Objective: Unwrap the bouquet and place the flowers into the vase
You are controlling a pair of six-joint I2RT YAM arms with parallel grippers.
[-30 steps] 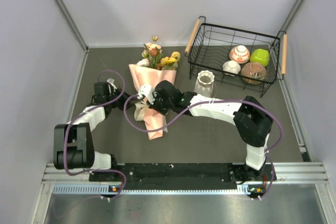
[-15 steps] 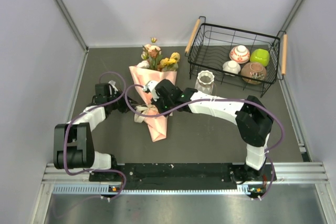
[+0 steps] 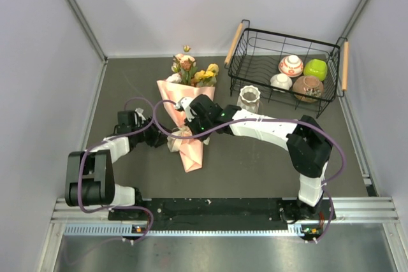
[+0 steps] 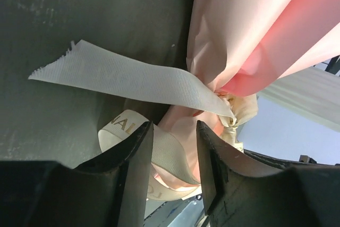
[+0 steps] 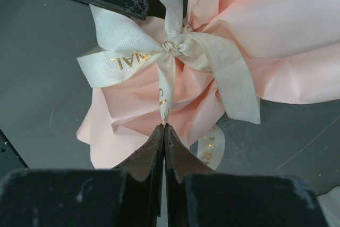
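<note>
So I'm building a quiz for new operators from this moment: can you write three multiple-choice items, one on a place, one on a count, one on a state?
1. Where is the vase?
A) on the table, between the bouquet and the wire basket
B) inside the basket
C) left of the bouquet

2. How many bowls lie in the basket?
A) two
B) four
C) six

3. The right gripper is:
A) open above the vase
B) holding a bowl
C) shut on the ribbon tail

Key: 1 A, it stands on the dark tabletop just outside the basket. 2 B, one patterned, one green, one white, one brown. 3 C, its wrist view shows closed fingers pinching the tail.
</note>
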